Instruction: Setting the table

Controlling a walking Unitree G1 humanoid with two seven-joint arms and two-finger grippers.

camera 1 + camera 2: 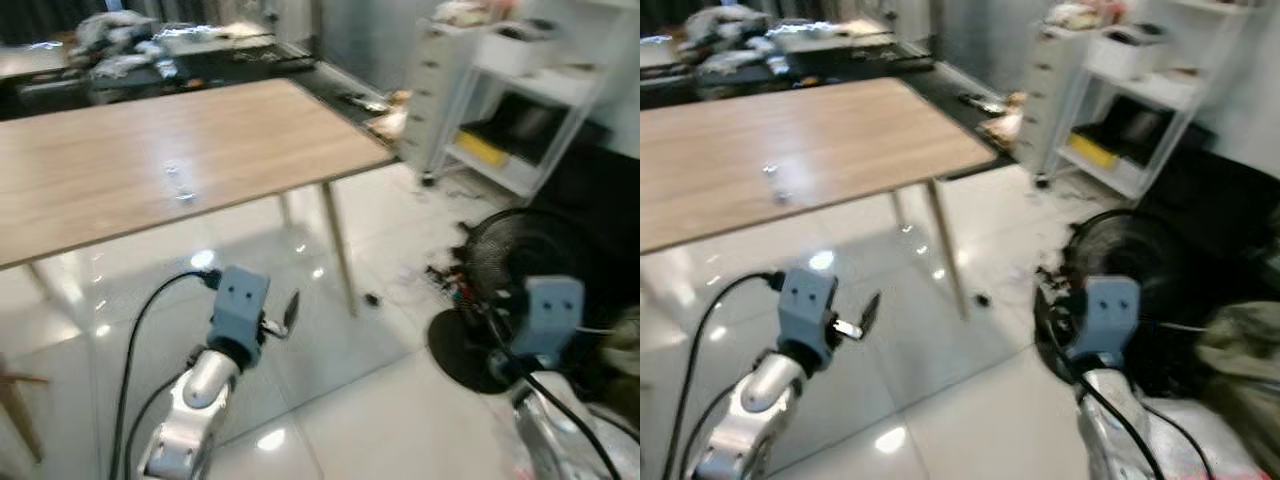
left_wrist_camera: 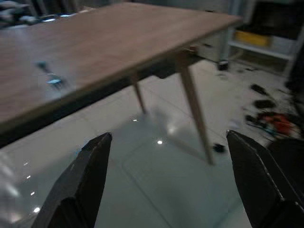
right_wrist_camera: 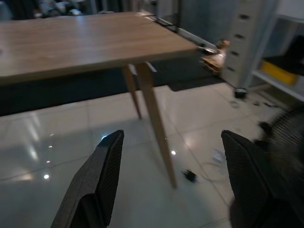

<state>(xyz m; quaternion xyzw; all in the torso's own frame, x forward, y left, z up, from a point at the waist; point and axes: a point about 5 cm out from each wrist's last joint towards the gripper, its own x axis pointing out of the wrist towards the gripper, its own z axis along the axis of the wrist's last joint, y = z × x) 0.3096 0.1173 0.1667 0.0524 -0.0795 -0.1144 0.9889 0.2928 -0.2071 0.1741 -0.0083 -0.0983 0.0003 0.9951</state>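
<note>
While both grippers, left gripper (image 2: 166,180) and right gripper (image 3: 173,178), hang released, the small shiny item (image 1: 180,185) near the close edge of the wooden table (image 1: 120,170) looks light, maybe slippery; its kind I cannot tell.

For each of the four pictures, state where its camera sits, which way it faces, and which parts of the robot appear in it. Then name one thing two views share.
Left eye view: head, looking down at the wooden table; both arms show, left gripper low.
Right eye view: same head, same scene, black fan at right.
Left wrist view: along open black fingers toward the table leg.
Right wrist view: along the right gripper, open, toward the table.
Shared: all show the table.
</note>
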